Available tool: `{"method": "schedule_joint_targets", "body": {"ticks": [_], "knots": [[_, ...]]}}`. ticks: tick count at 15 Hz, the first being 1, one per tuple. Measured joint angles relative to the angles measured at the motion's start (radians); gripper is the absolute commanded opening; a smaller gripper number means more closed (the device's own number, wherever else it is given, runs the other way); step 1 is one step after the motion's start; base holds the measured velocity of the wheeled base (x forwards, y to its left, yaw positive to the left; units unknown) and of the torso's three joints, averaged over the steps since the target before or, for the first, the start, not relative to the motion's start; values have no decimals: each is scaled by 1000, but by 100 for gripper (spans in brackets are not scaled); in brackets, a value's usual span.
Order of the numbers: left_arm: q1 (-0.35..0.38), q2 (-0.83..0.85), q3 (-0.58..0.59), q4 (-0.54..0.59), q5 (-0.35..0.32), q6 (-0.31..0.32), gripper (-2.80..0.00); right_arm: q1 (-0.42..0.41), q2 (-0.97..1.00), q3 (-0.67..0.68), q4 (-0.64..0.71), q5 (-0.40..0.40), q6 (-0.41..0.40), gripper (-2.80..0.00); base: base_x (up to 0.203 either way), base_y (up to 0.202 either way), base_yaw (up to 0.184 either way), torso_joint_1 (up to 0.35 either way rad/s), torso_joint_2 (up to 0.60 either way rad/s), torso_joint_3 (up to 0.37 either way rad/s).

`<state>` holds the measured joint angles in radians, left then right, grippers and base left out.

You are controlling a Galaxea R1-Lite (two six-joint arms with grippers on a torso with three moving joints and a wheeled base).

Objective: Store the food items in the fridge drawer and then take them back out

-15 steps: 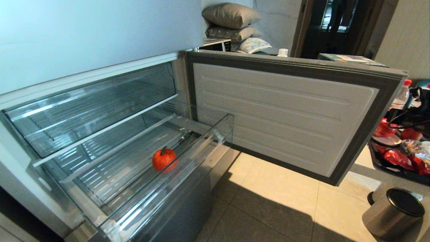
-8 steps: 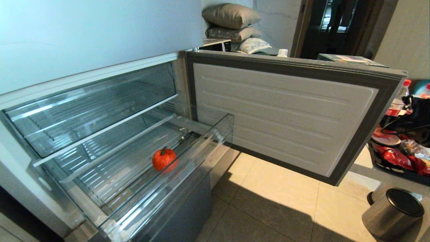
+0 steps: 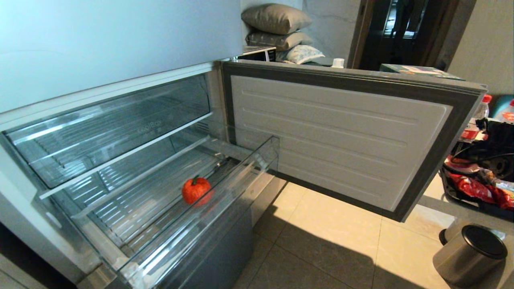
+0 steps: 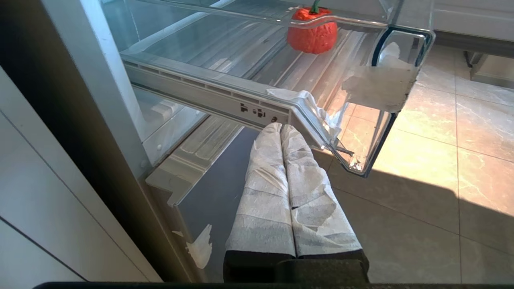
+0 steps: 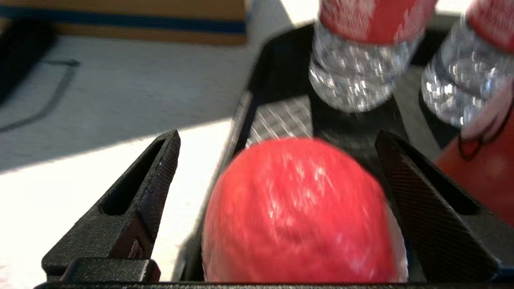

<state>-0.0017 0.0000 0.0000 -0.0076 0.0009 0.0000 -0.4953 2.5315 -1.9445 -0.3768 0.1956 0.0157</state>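
- Our right gripper [image 5: 277, 200] stands with its jaws spread wide, one finger on each side of the red fruit [image 5: 301, 212], and neither finger touches it that we can see; nothing is held.
- The red fruit sits between our open fingers in a black basket [image 5: 277, 116], with two clear bottles [image 5: 353, 72] just beyond it; we judge the wide spread is there so the jaws can straddle the round body before closing.
- Our left gripper [image 4: 281, 130] is parked low beside the fridge, its white-wrapped fingers pressed together and empty, tips pointing up at the underside corner of the fridge drawer [image 3: 241, 176].
- The drawer is pulled out, well away from our right gripper, past the open fridge door [image 3: 341, 136]; it is left open, we think, so that fruit can be dropped in from above.
- The orange-red fruit [image 3: 196, 190] already lies on the drawer's floor, near its front wall, ahead of and above our left fingertips.
- We judge the storing half is partly done: one fruit in, one still to be grasped.
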Motion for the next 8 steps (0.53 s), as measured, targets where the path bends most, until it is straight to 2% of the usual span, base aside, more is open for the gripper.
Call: {"method": "schedule_joint_targets", "body": {"ticks": [8], "knots": [[0, 0, 0, 0, 0, 0, -280, 2, 2, 40, 0, 3, 6, 0, 0, 0, 0, 0, 0, 0]]}}
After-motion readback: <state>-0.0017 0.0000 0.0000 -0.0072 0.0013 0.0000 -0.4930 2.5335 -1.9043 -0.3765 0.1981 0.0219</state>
